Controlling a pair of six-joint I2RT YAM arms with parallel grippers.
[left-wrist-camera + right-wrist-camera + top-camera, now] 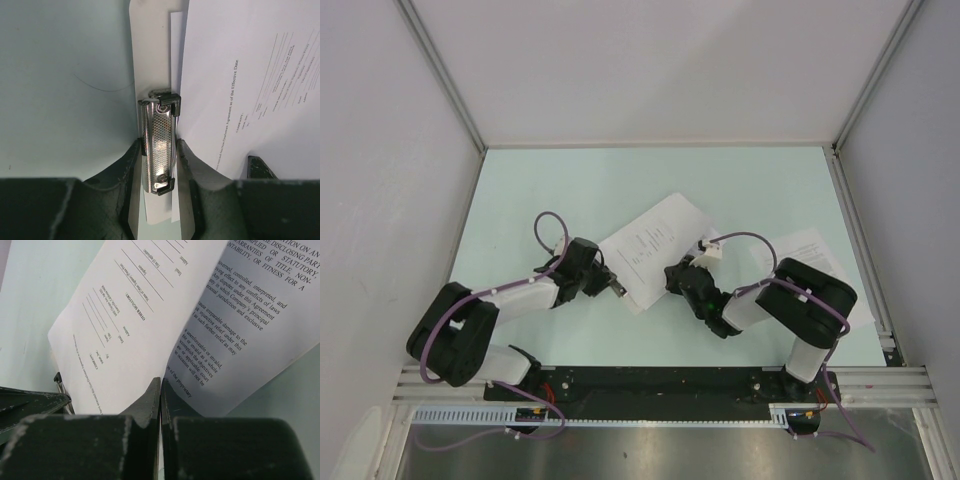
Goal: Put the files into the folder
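Jaws first: the left gripper [159, 146] has its jaws drawn in on the metal clip [159, 132], one finger on each long side, bang in the middle of the left wrist view. I can't tell whether that squeeze actually has the clip sprung open. The right gripper [160, 389] is pinched nearly flat on the bottom edge of the printed sheets [130, 325], which fan up and away from it, signature page on the left and dense-text page on the right. I can't say if both are in the pinch or just one.

Handling-wise, the paper looks light and floppy. It's already bowing, and I'd expect the pages to slide over each other and crease if dragged, so an edge grip is about the only option. The clipboard [149, 55] looks stiff and flat. Its clip is shiny and probably springy, so the fingers need to sit square on it or they'll skid off.

In the top view, clipboard and pages sit mid-frame between the two grippers. A loose sheet [815, 248] lies at the right of the frame, partly under the right arm and close to the side rail.

The table [550, 190] is pale green and smooth, so paper will likely skate on it. White walls [650, 70] box it in on three sides, which leaves little swing room out right.
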